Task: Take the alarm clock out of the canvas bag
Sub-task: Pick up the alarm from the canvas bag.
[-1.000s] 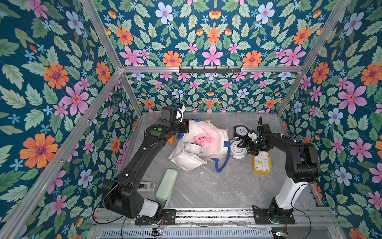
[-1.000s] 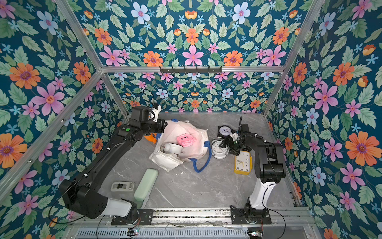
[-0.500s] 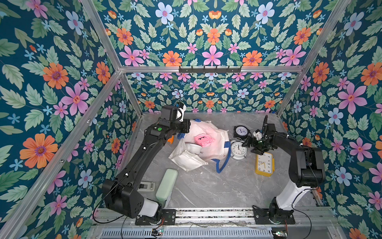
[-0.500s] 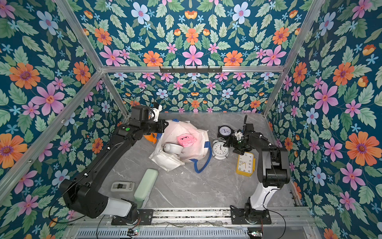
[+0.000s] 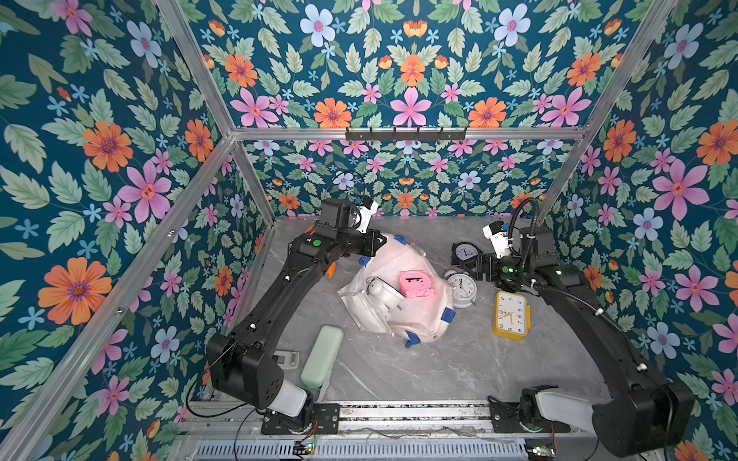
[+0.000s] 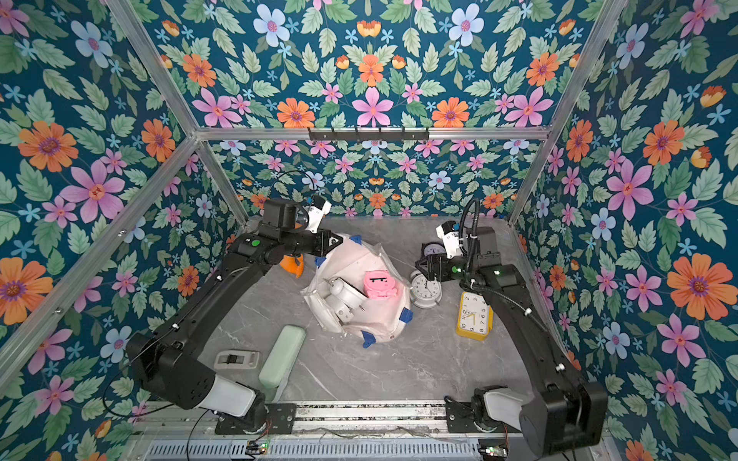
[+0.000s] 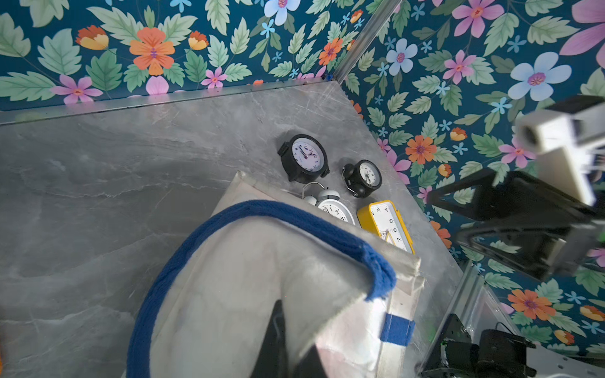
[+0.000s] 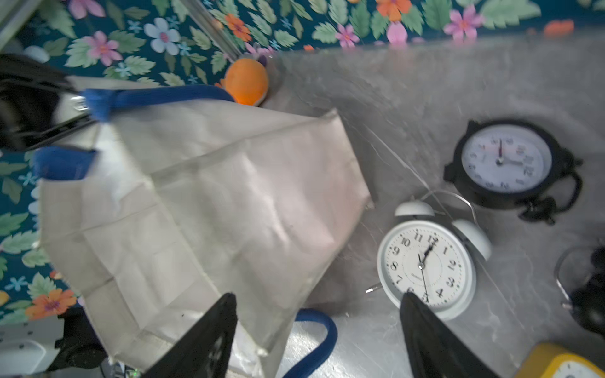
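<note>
The off-white canvas bag (image 5: 419, 323) (image 6: 379, 323) sits slumped in the middle of the table, its mouth facing up. Inside it lie a pink alarm clock (image 5: 415, 284) (image 6: 380, 284) and a white twin-bell alarm clock (image 5: 383, 293) (image 6: 345, 297). My left gripper (image 5: 379, 241) (image 6: 337, 241) (image 7: 294, 327) is shut on the bag's far rim, cloth pinched between its fingers. My right gripper (image 5: 473, 265) (image 6: 421, 265) (image 8: 317, 294) is open and holds nothing. It hovers just right of the bag (image 8: 209, 203), over another white twin-bell clock (image 8: 425, 268) on the table.
On the table right of the bag lie the white twin-bell clock (image 5: 461, 287), a black round clock (image 5: 465, 252), a small black twin-bell clock (image 7: 365, 176) and a yellow rectangular clock (image 5: 511, 315). An orange plush toy (image 6: 291, 265) sits left of the bag. A green case (image 5: 322, 355) and a grey switch (image 6: 236, 359) lie front left.
My right arm has swung and its gripper has risen well up, jaws narrowing a little. The left gripper has kept its hold on the bag rim.
</note>
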`<state>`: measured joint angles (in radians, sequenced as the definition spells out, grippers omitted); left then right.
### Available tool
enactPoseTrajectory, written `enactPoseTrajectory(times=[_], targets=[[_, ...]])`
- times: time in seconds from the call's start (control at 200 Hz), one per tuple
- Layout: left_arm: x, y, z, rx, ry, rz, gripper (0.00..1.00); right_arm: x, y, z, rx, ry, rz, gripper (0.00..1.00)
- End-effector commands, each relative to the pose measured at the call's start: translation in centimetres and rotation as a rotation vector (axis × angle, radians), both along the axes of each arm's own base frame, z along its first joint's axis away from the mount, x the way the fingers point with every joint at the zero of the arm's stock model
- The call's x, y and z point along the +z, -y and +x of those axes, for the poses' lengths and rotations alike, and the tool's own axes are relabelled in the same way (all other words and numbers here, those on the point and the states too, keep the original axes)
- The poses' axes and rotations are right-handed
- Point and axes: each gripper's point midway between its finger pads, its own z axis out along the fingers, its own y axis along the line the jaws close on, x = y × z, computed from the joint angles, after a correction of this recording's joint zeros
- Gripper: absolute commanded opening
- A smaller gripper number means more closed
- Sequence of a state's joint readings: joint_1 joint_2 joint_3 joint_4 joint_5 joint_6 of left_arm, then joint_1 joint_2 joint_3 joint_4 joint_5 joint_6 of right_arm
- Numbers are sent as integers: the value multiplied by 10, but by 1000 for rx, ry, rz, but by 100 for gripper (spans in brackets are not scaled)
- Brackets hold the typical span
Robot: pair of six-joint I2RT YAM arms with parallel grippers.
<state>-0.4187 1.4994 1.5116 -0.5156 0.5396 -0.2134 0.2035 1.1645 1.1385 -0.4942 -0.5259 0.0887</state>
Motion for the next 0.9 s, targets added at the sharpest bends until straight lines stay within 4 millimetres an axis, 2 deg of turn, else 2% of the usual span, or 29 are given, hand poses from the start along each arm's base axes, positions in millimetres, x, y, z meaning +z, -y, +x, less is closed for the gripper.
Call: enactPoseTrajectory(times=[0.0, 0.08, 0.2, 0.29, 0.395, 0.6, 0.895], targets=[[28, 9, 6, -22, 89, -66, 0, 28, -21, -18, 105, 221, -71, 79], [27, 8, 9, -5, 80, -66, 0, 41, -43, -39, 191, 330, -107, 79], [22, 9, 12, 7, 62, -70, 0, 43, -70, -59, 282, 419, -189, 79], [22, 10, 12, 5, 60, -72, 0, 36, -93, -71, 363, 473, -248, 79], [21, 10, 12, 6, 60, -71, 0, 18, -117, -79, 447, 503, -344, 79], [21, 9, 10, 7, 62, -69, 0, -28, -138, -66, 472, 486, -548, 74], [21, 10, 10, 3, 59, -73, 0, -83, -139, -33, 467, 502, -782, 71]])
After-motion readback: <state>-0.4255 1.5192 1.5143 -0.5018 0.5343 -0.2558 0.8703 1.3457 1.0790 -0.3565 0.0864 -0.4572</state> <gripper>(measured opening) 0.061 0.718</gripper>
